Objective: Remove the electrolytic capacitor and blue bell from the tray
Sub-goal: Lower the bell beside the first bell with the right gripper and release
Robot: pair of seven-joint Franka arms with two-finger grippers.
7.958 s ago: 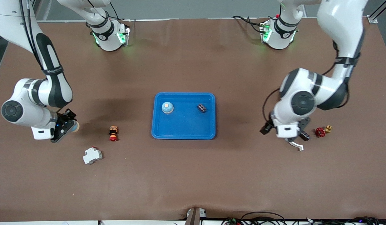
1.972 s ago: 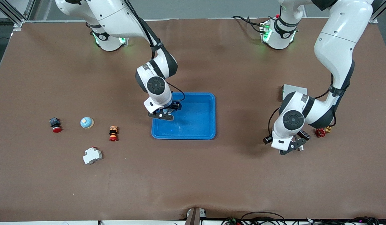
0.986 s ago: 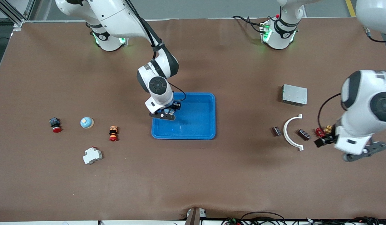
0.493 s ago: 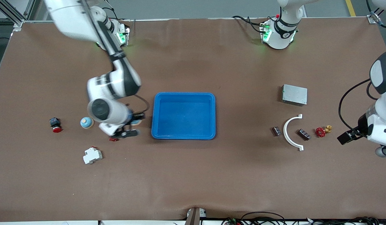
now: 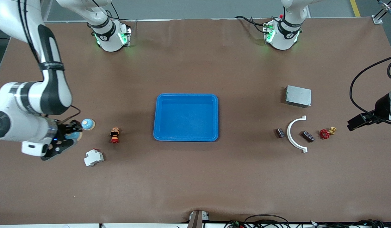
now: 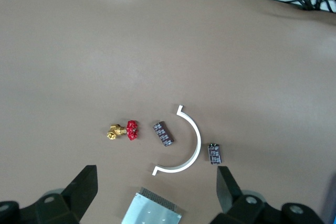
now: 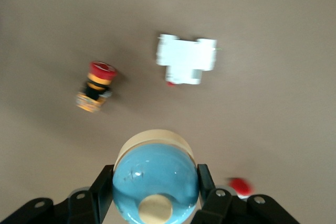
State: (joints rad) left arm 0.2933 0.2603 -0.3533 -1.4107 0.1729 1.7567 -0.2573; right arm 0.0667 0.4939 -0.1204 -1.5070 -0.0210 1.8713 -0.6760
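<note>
My right gripper is shut on a blue bell with a cream rim and button, one finger on each side. It is well above the table at the right arm's end, beside a second blue bell that rests on the cloth. Two dark capacitors lie at the left arm's end, one on each side of a white arc. My left gripper hangs open and empty high above them. The capacitors show below it.
An empty blue tray sits mid-table. Near the right gripper are an orange-and-red button, a white breaker and a red knob. A metal box and a red valve lie by the capacitors.
The right gripper lifted the bell out of the tray and carried it to the right arm's end, beside the other bell. The left arm drew away toward the table's edge.
</note>
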